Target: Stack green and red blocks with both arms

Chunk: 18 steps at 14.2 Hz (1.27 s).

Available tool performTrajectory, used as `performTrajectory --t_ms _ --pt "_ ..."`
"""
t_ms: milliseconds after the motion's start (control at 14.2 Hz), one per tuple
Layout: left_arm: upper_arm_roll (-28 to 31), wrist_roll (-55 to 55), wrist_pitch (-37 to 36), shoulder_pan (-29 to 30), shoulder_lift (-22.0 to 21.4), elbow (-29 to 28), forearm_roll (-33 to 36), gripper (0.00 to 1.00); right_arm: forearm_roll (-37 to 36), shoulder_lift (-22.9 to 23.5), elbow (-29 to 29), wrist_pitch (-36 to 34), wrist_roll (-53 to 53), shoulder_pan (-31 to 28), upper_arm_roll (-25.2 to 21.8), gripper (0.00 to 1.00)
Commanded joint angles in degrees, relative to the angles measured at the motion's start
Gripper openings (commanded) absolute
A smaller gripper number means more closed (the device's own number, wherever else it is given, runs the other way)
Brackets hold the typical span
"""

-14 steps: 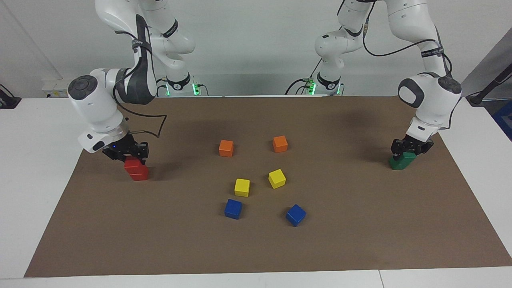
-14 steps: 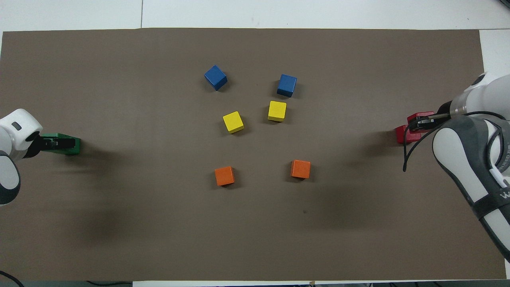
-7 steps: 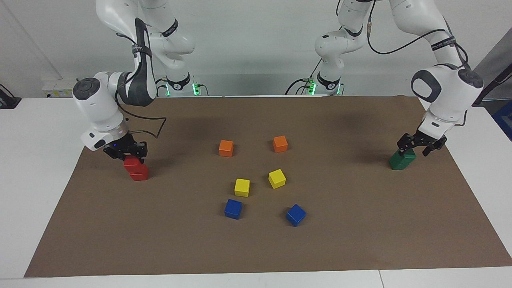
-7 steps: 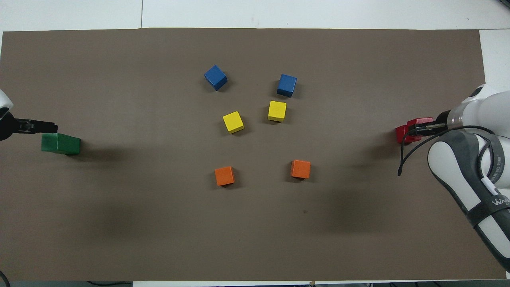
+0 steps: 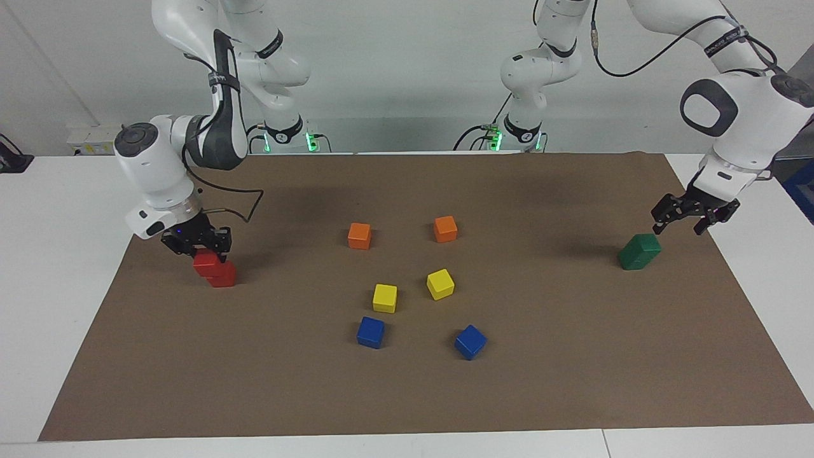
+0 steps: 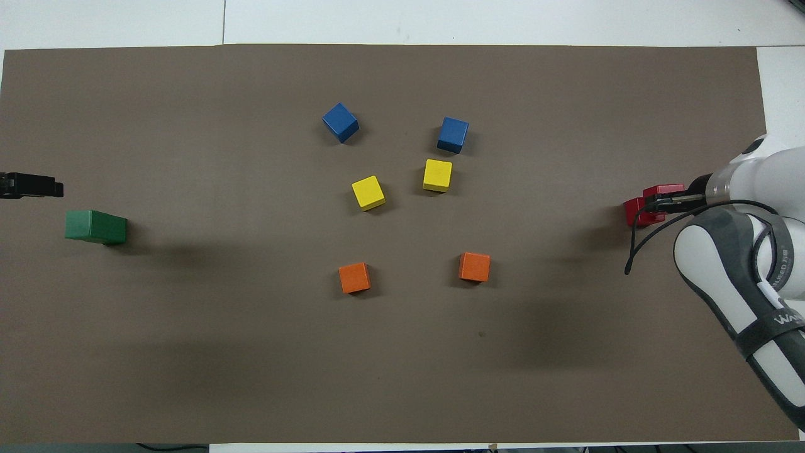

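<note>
The green blocks (image 5: 639,251) are stacked near the table edge at the left arm's end, with the left gripper (image 5: 694,215) raised over them (fingers spread). At the other edge, the upper red block (image 5: 205,262) is pinched by the right gripper (image 5: 196,245) on the lower red block (image 5: 222,276).

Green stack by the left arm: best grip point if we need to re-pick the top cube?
Take the top cube of the green stack by two opposite side faces, coming straight down. The stack stands alone and the open left gripper hangs just above it.
</note>
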Motion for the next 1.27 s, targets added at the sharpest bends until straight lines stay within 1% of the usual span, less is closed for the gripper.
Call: performTrajectory --t_ms 0,281,563,633,985,1196 --pt "0.14 -2.49 -3.68 -1.31 -2.92 -0.29 -0.86 1.0 0.26 -0.71 -1.36 1.6 1.09 -1.01 0.7 0.07" --pt "0.14 -8.73 -8.24 -4.3 -4.42 0.67 -0.51 1.0 0.26 -0.89 -1.8 1.6 1.0 -1.71 0.7 0.08" --pt "0.31 -9.44 -14.13 -6.15 -4.51 3.13 -0.16 1.0 0.26 -1.15 -2.59 1.77 1.0 -1.71 0.7 0.08" --pt "1.27 -9.53 -15.02 -8.16 -4.51 3.22 -0.16 1.0 0.26 -1.07 -2.68 1.77 1.0 -1.8 0.7 0.08" --pt "4.53 -11.72 -17.75 -13.18 -5.38 4.98 1.42 1.0 0.26 -0.8 -3.12 1.86 1.09 -1.62 0.7 0.08" --pt "4.27 -13.56 -22.05 -13.45 -4.95 9.1 1.42 1.0 0.26 -0.54 -3.55 2.56 1.01 -1.62 0.7 0.08"
